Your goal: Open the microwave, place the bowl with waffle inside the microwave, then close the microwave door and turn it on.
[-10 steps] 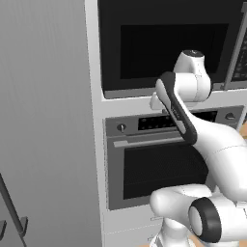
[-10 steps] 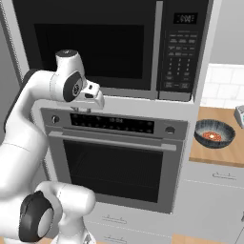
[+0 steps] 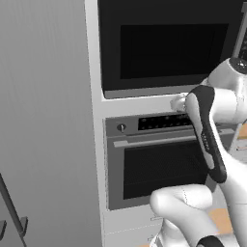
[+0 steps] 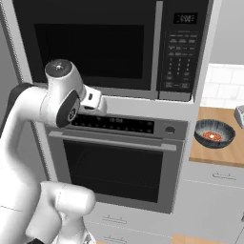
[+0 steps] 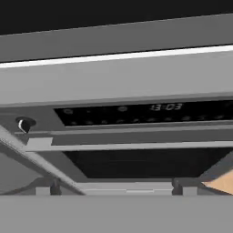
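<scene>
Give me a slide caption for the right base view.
Franka arm raised before the closed microwave, above the oven; bowl with waffle waits on the counter.

Microwave (image 4: 95, 47): glossy black, dark glass window. Oven (image 4: 114, 167): brushed grey metal. Bench (image 4: 224, 147): light wood. Arm (image 4: 28, 124): smooth white plastic.

A wooden counter (image 4: 209, 153) is seen at the right of the right base view, beside the tall white cabinet column (image 4: 143, 108) into which the appliances are built. On the counter, the bowl (image 4: 214, 134) is set upright, well in from the front edge, and the waffle (image 4: 212, 137) is held inside it. A small pale object (image 4: 239, 116), cut off by the picture's right edge, is seen on the counter just behind the bowl; what it is cannot be told. White drawer fronts (image 4: 217, 177) are fitted under the counter.
</scene>
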